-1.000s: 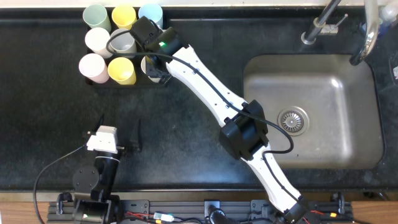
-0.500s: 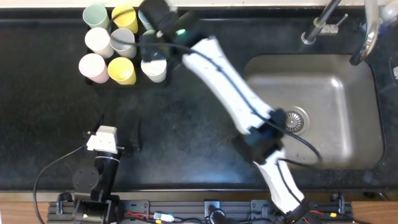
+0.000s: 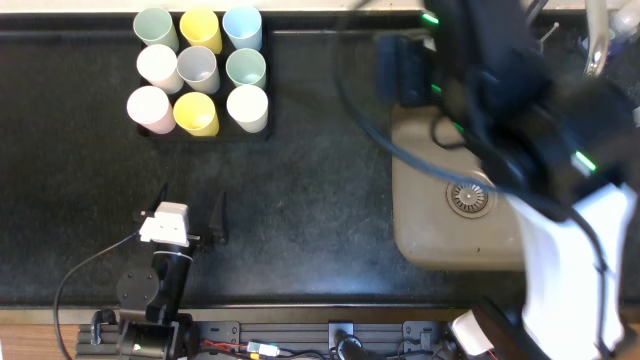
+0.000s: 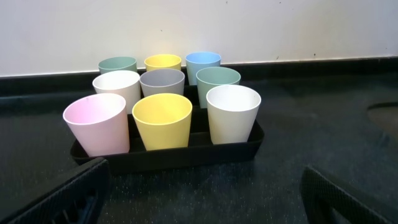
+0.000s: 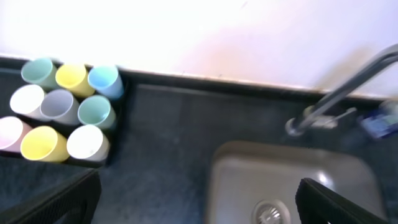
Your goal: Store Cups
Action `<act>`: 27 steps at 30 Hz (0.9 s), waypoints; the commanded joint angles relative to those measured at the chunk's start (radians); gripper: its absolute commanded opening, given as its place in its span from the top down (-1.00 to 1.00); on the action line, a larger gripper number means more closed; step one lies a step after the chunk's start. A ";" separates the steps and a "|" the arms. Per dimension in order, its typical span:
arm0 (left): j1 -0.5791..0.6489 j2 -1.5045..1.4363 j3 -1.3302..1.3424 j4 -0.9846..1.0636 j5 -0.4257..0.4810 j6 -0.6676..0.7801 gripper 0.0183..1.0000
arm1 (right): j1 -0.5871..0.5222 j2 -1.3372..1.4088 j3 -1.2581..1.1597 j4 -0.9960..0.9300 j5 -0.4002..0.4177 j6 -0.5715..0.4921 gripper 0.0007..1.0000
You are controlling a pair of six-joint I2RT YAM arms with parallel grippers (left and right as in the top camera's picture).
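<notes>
Top view: nine plain cups (image 3: 197,68)

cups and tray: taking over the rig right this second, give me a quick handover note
Left gripper: jaws open, empty, low on the counter, facing the tray.
Right gripper: jaws open, empty, raised high near the sink.
Cups: nine, all upright in the black tray at the back of the counter, three rows of three.
Done: every slot is filled, so storing looks finished.
Left: likely only parking the right arm; it hides part of the sink, so check there for stray cups.
</notes>
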 commanded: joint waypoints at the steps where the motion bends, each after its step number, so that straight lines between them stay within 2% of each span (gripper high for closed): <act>1: -0.006 -0.010 -0.001 -0.004 -0.002 -0.014 -1.00 | -0.007 -0.170 -0.018 0.002 0.062 -0.050 -1.00; 5: -0.006 -0.010 -0.001 -0.004 -0.002 -0.014 -1.00 | -0.007 -0.342 -0.142 0.002 0.122 -0.058 -1.00; 9: -0.006 -0.010 -0.001 -0.004 -0.002 -0.014 -1.00 | -0.007 -0.532 -0.415 0.002 0.184 -0.056 -1.00; 13: -0.006 -0.010 -0.001 -0.004 -0.002 -0.014 -1.00 | -0.007 -0.667 -0.674 0.028 0.227 0.040 -1.00; 21: -0.006 -0.010 -0.001 -0.004 -0.002 -0.014 -1.00 | -0.007 -0.863 -1.106 0.371 0.216 0.074 -1.00; 27: -0.006 -0.010 -0.001 -0.004 -0.002 -0.014 -1.00 | -0.007 -0.951 -1.299 0.520 0.142 0.045 -0.99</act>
